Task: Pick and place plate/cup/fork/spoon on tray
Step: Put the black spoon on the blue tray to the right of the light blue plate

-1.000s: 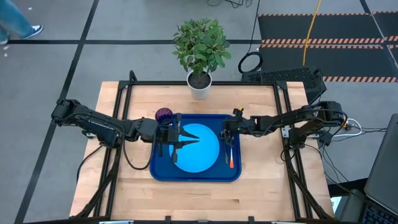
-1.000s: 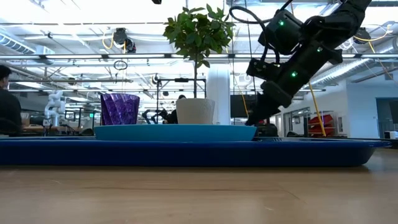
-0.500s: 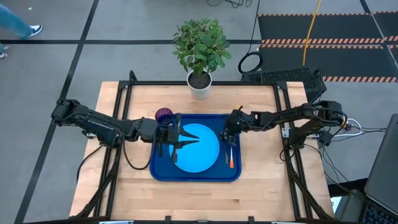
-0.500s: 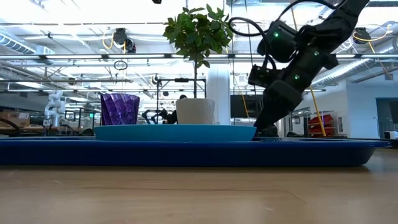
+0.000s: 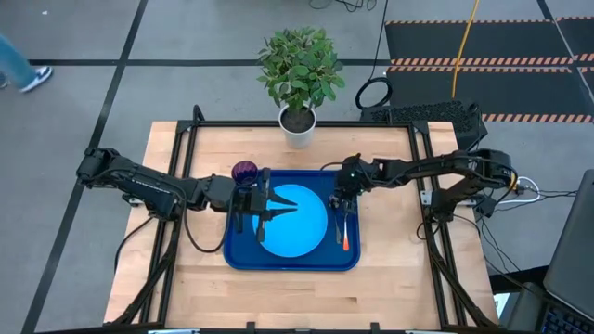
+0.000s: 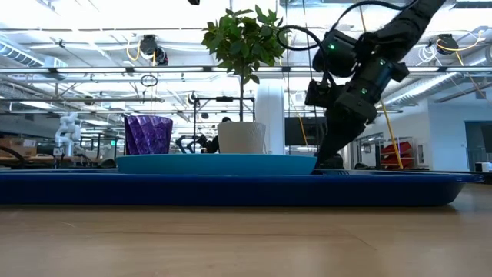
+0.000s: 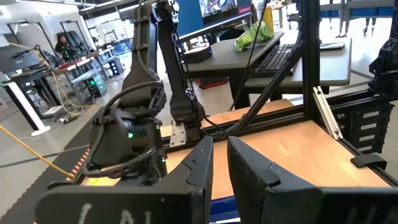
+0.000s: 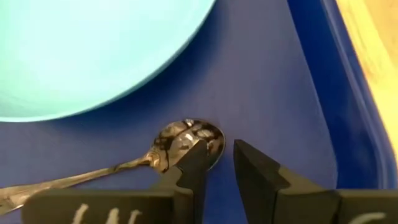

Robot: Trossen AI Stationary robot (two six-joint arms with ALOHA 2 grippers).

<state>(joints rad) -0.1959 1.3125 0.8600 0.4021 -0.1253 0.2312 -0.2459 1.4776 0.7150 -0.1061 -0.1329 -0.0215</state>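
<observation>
The dark blue tray (image 5: 239,255) lies mid-table with the light-blue plate (image 5: 295,227) flat in it. The purple cup (image 5: 244,171) stands upright at the tray's far left corner. The orange-handled fork (image 5: 344,239) lies on the tray floor right of the plate. The dark spoon (image 8: 186,138) lies flat on the tray floor beside the plate's rim (image 8: 93,93). My right gripper (image 8: 221,155) points steeply down over the spoon's bowl, with a narrow gap between its fingers and nothing in it. My left gripper (image 7: 219,155) hovers over the plate's left part, empty, with a narrow gap. My right gripper has one fingertip (image 8: 194,160) over the near rim of the spoon's bowl (image 8: 200,134), coming from above. I cannot tell whether it touches. The spoon lies flat on the tray floor, with nothing between the fingers.
A white pot with a green plant (image 5: 298,128) stands at the table's far edge behind the tray. Bare wood (image 5: 288,292) lies near and to both sides of the tray. A person's leg (image 5: 19,70) shows on the floor beyond the table's far left.
My right arm's wrist has swung toward the table's left and far side. The gripper has tipped more steeply downward, and its fingertips have stayed over the spoon on the tray. The plate, cup, fork and left arm have kept still.
</observation>
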